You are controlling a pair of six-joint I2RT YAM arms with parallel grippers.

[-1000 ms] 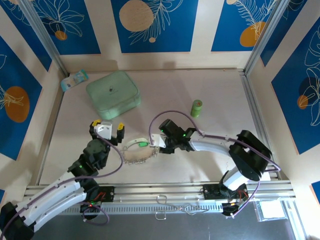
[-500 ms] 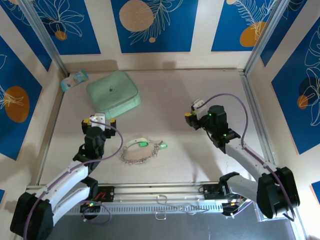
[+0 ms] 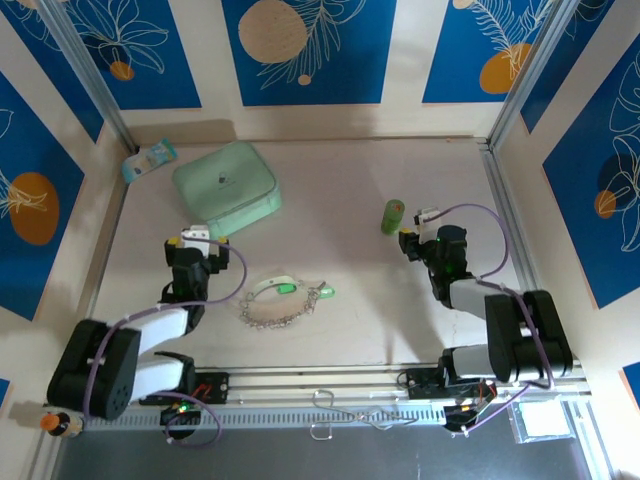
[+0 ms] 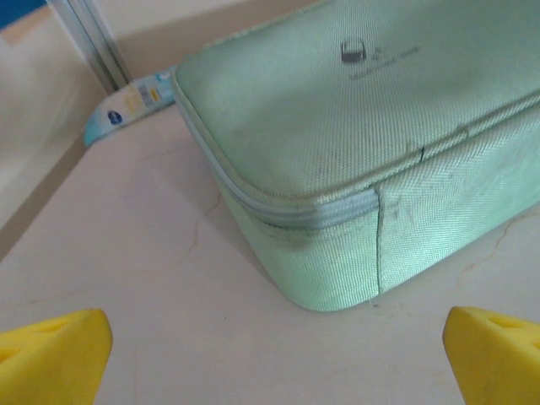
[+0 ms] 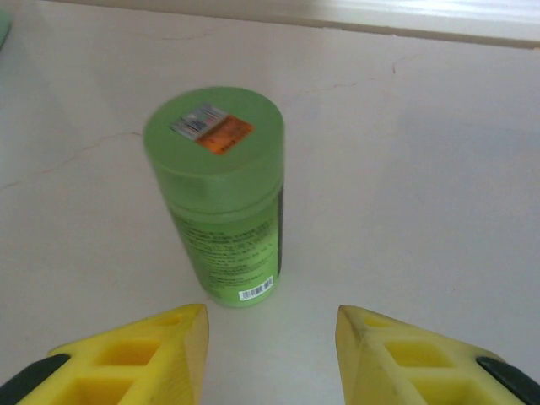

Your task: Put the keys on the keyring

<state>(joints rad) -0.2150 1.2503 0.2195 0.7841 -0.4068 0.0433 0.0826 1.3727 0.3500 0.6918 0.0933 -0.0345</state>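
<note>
The keyring (image 3: 278,306) is seen lying flat on the bench (image 3: 350,180), near the front edge and between the two arms, its chain loop slack and its whitish band at the upper left. One of the keys (image 3: 286,288) is spotted right against that band; the second green head (image 3: 327,293) is found at the chain's right end. Whether either is threaded on cannot be told at this size.

The left end effector (image 3: 197,243) is held off to the left of the keyring, apart from it, and is pointed at the mint-green box (image 3: 226,187). In the left wrist view its yellow fingertips (image 4: 52,354) are spread to the picture's edges, with nothing between them and a corner of the box (image 4: 363,152) ahead. A blue packet (image 4: 126,105) is glimpsed behind the box by the wall.

The right end effector (image 3: 418,226) is parked well to the right of the keyring, just beside the green cylinder (image 3: 392,216). From the right wrist, its fingers (image 5: 152,354) are seen parted and empty, and the cylinder (image 5: 221,194) is seen upright just beyond the tips, untouched.
</note>
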